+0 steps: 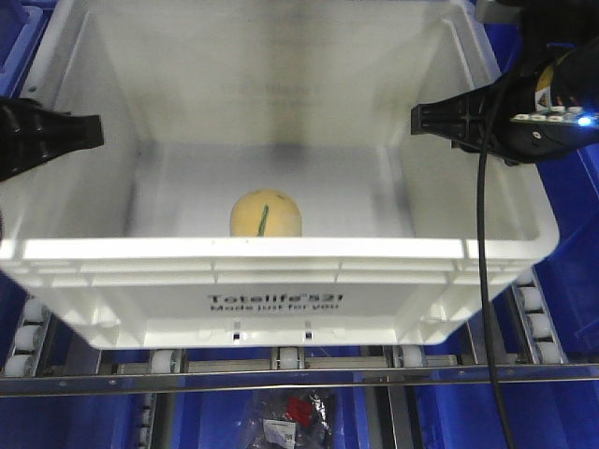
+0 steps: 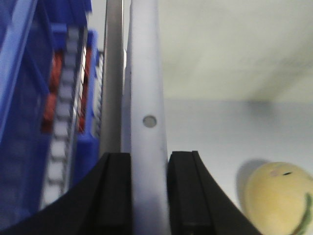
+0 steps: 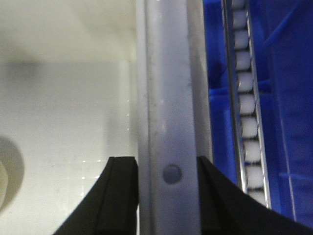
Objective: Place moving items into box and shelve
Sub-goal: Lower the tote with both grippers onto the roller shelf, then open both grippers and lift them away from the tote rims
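Packing looks partly done, shelving apparently under way; large white ribbed plastic crate [image 1: 281, 299] printed "Totelife 521 Made just for you", held above a roller-track rack [image 1: 281, 360] between blue plastic bins [image 1: 571, 271]; inside, on the crate floor close to the near wall and about midway along it, one round pale orange-yellow plush toy with a green stripe [image 1: 266, 214]; no second, pinkish-beige toy visible anywhere in the front view, possibly hidden behind the near rim, cannot tell. Left black gripper [image 1: 94, 131] at the crate's left rim, roughly level with the rim; in the left wrist view, two black fingers [image 2: 117, 191] straddling the white wall, one outside and one inside, pinching that wall, striped toy low on the inner side. Right black gripper [image 1: 418, 119] mirrored at the right rim; in the right wrist view, fingers [image 3: 122, 196] likewise clamped on either face of the right wall. Judged remaining: moving the crate into its final shelf place, then letting go.
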